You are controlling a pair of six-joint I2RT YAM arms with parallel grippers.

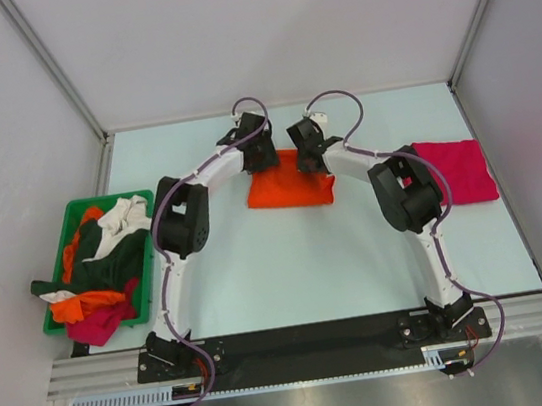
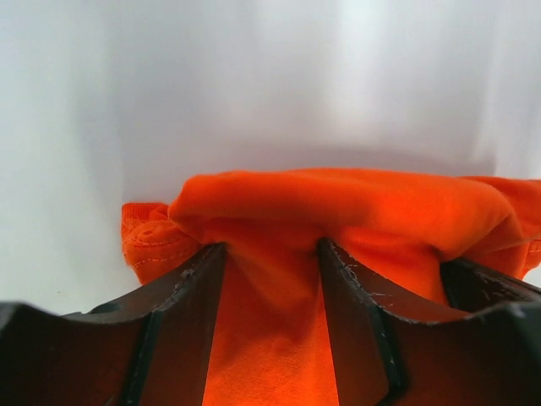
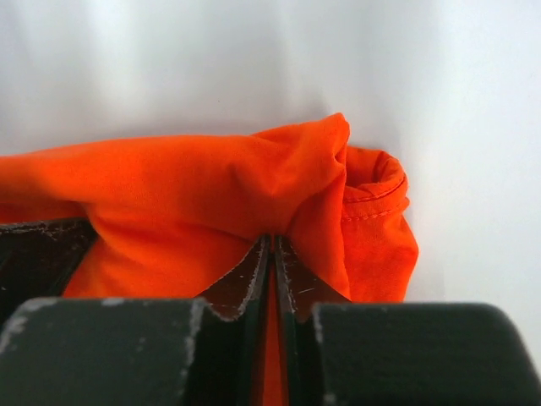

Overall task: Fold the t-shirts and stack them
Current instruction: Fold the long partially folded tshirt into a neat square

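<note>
Far left, the green bin (image 1: 109, 199) sits at the table's (image 1: 289, 261) edge, a heap of t-shirts (image 1: 99, 273) spilling over its rim: dark green, cream, orange, magenta. Moving in, the left gripper (image 1: 262, 156) is down at the far left corner of the orange t-shirt (image 1: 289, 188), which lies folded at the middle of the table. On the wrist view its fingers (image 2: 199, 279) stand spread, with orange cloth filling the gap and a fold bulging over the tips. Just beside it, the right gripper (image 1: 307, 157) is at the shirt's far right corner. Its jaws are pressed almost together, pinching a thin layer of orange, with a stitched hem just to the right of them. Far right, well apart, a magenta t-shirt (image 1: 457, 172) lies folded flat.
</note>
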